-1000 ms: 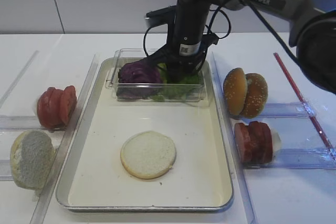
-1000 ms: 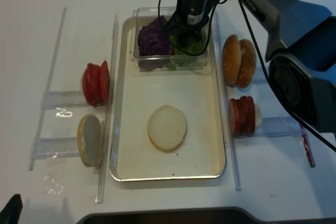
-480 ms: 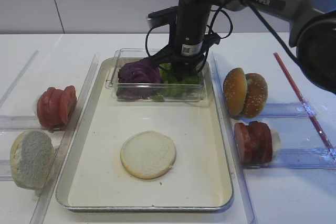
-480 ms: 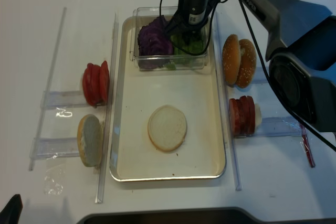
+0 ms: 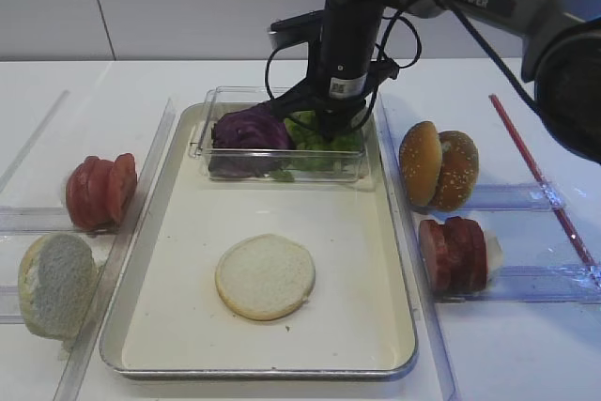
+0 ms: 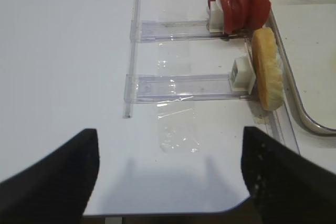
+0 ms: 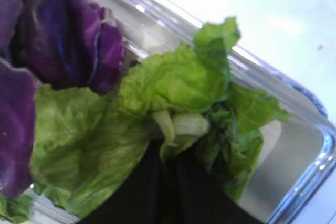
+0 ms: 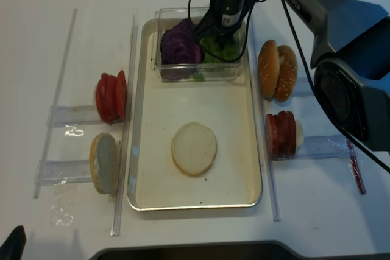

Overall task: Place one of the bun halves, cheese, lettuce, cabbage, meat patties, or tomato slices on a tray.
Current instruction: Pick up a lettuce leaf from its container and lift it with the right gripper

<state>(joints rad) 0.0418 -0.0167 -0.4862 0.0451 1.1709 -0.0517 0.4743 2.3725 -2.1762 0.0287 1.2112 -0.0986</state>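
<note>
My right gripper (image 5: 329, 125) reaches down into the clear container (image 5: 282, 172) at the back of the silver tray (image 5: 178, 316). It is shut on the green lettuce (image 7: 173, 87), with a pale rib pinched between the dark fingers. Purple cabbage (image 5: 246, 129) lies just left of the lettuce (image 5: 319, 143). One pale bun half (image 5: 265, 276) lies flat on the tray. Left of the tray are tomato slices (image 5: 99, 190) and another pale bun half (image 5: 56, 284). Sesame bun halves (image 5: 439, 168) and meat patties (image 5: 455, 254) stand to the right. Cheese is out of view. My left gripper (image 6: 169, 145) hangs open over bare table.
Clear plastic rails (image 5: 526, 196) hold the food on both sides of the tray. A red stick (image 5: 535, 171) lies at the far right. The table's near edge (image 6: 168, 214) runs just under the left gripper.
The right gripper's jaws have closed on the lettuce, and the arm has come down slightly. The left gripper has not moved.
</note>
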